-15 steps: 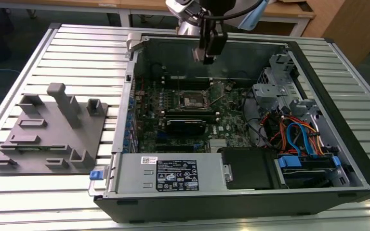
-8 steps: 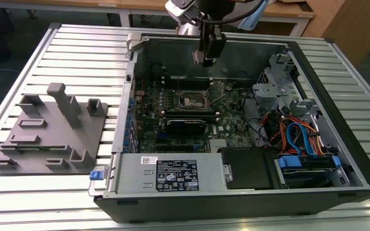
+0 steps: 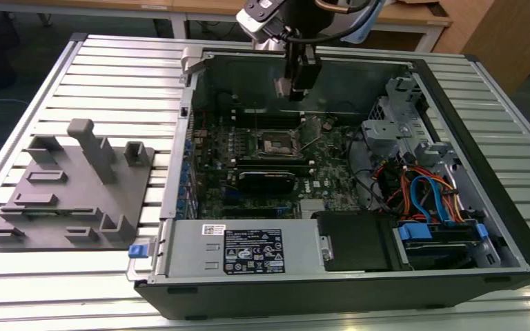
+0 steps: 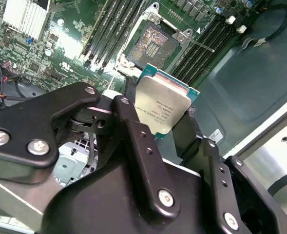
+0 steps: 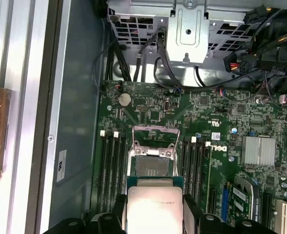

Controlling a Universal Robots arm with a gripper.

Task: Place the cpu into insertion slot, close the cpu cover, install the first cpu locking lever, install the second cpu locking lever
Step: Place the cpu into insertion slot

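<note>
On the slatted surface (image 3: 108, 69) lies an open computer case (image 3: 513, 227) with its green circuit board (image 5: 206, 112) exposed, and over it hangs the tool (image 3: 295, 91), pinching the cpu (image 4: 163, 108) by opposite edges, in the air and apart from the uncovered insertion slot (image 5: 150, 165).

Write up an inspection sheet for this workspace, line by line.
Surface: slatted metal table carrying an open computer case.
Job's things: cpu held above the board; insertion slot bare; cpu cover swung open.
Clutter: grey moulded fixture on the table at the exterior view's left.
Claw: claw shut on the cpu's edges.
Cables: orange and blue bundle inside the case, apart from the slot.
Surroundings: wooden desks behind the table.
</note>
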